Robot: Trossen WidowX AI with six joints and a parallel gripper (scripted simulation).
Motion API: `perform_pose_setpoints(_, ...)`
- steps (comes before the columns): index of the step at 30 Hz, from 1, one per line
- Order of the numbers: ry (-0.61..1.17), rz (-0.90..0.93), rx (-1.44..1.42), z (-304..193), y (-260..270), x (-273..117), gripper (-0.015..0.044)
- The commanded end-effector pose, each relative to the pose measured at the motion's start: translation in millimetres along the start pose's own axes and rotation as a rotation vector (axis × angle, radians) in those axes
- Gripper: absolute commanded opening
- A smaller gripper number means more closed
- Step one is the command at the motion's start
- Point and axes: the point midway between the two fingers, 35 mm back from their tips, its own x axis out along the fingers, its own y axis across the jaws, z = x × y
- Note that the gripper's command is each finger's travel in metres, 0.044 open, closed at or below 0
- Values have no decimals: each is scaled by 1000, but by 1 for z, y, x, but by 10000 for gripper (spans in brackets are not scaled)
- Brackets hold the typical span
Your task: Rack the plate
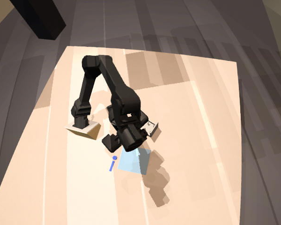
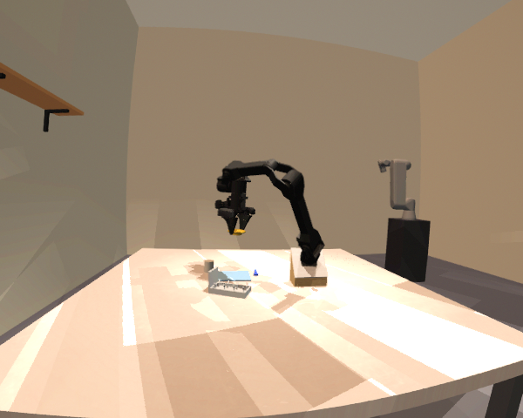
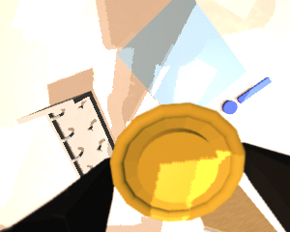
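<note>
The yellow plate (image 2: 238,232) (image 3: 178,161) is up in the air, lying roughly level between the fingertips of the black gripper (image 2: 237,232) (image 3: 174,157), which has it pinched by opposite edges of the rim. From where I'm standing, it hangs well above the table (image 1: 92,193) (image 2: 234,360), and the arm (image 1: 118,89) (image 2: 300,211) arches over from its wooden base block (image 1: 96,133) (image 2: 297,280). Down below, the grey dish rack (image 1: 149,128) (image 2: 229,290) (image 3: 80,132) sits on the tabletop with its little prongs pointing up and a taller panel at one end. Near it a pale blue square mat (image 1: 133,161) (image 2: 234,275) (image 3: 198,58) lies flat. Just beside the mat are a small blue disc (image 1: 114,157) (image 3: 229,106) and a thin blue bar (image 1: 111,166) (image 3: 254,90). A short grey cylinder (image 2: 208,265) stands near the rack. The plate is clear of the rack, in none of its slots.
</note>
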Motion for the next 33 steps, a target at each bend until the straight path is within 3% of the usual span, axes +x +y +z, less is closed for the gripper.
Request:
perform_pose_setpoints(1, -7, 3, 154, -18, 18, -2, 0)
perform_pose_setpoints(33, -25, 58, 1240, -146, 90, 9, 0)
